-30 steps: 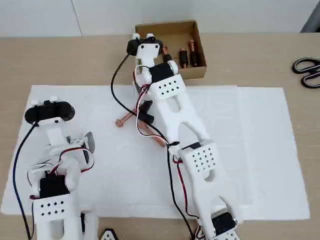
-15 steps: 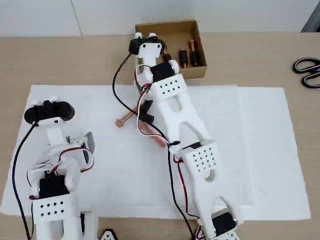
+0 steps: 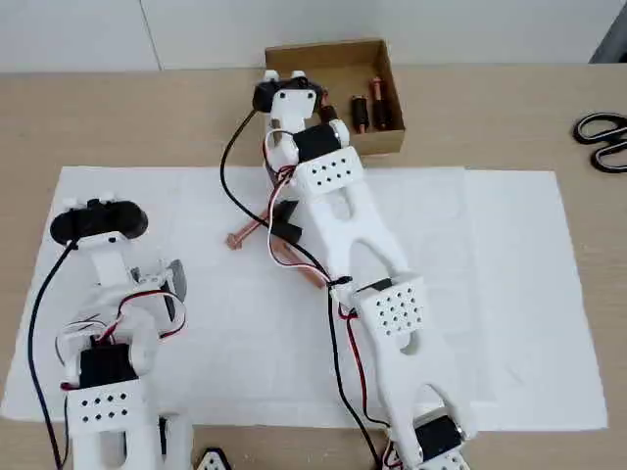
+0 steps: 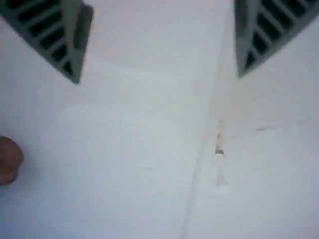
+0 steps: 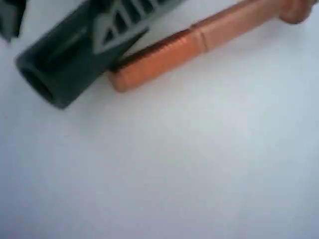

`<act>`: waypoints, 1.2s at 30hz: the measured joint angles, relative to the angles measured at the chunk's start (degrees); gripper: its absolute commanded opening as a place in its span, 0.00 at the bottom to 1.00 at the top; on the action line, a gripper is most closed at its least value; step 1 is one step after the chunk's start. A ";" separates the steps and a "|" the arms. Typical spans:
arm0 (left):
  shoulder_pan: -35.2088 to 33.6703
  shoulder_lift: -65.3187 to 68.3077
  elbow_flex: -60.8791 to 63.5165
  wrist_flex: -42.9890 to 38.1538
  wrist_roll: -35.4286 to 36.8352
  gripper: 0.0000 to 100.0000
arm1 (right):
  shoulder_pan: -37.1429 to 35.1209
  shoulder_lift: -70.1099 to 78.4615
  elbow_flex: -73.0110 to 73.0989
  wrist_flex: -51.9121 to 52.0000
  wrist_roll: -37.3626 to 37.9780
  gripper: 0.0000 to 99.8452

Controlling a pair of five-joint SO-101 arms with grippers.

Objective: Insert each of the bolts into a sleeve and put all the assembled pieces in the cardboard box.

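Observation:
My right gripper (image 5: 60, 35) is open above a dark sleeve (image 5: 55, 74) lying on the white paper. The sleeve's hollow end lies beside the tip of a copper bolt (image 5: 199, 40). From above, that bolt (image 3: 245, 233) lies left of the right arm (image 3: 328, 176), which hides its own fingers. A second bolt (image 3: 312, 276) pokes out beside the forearm. My left gripper (image 3: 168, 282) (image 4: 159, 67) stands open over bare paper at the near left. The cardboard box (image 3: 333, 54) at the back holds assembled pieces (image 3: 377, 103).
White paper (image 3: 490, 274) covers the table's middle. Scissors (image 3: 602, 137) lie at the far right edge. A copper rounded bit (image 4: 7, 167) shows at the edge of the left wrist view. Two dark pieces (image 3: 284, 233) lie partly under the right forearm.
The right arm's wrist has shifted slightly to the right near the box. The left arm has hardly moved.

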 measured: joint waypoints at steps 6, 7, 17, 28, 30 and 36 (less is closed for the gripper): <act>0.00 0.00 0.00 0.00 0.00 0.19 | -0.09 0.97 0.00 0.00 -0.09 0.09; 0.00 0.00 0.00 0.00 0.00 0.19 | -0.09 0.97 0.00 0.00 -0.09 0.09; 0.00 0.00 0.00 0.00 0.00 0.19 | -0.09 0.97 0.00 0.00 -0.09 0.22; 0.00 0.00 0.00 0.00 0.00 0.19 | -0.70 0.53 0.00 0.00 -0.09 0.16; 0.00 0.00 0.00 0.00 0.00 0.19 | -1.76 0.53 0.00 -0.09 -1.32 0.16; 0.00 0.00 0.00 0.00 0.00 0.19 | -2.55 0.53 0.00 -2.11 -3.69 0.16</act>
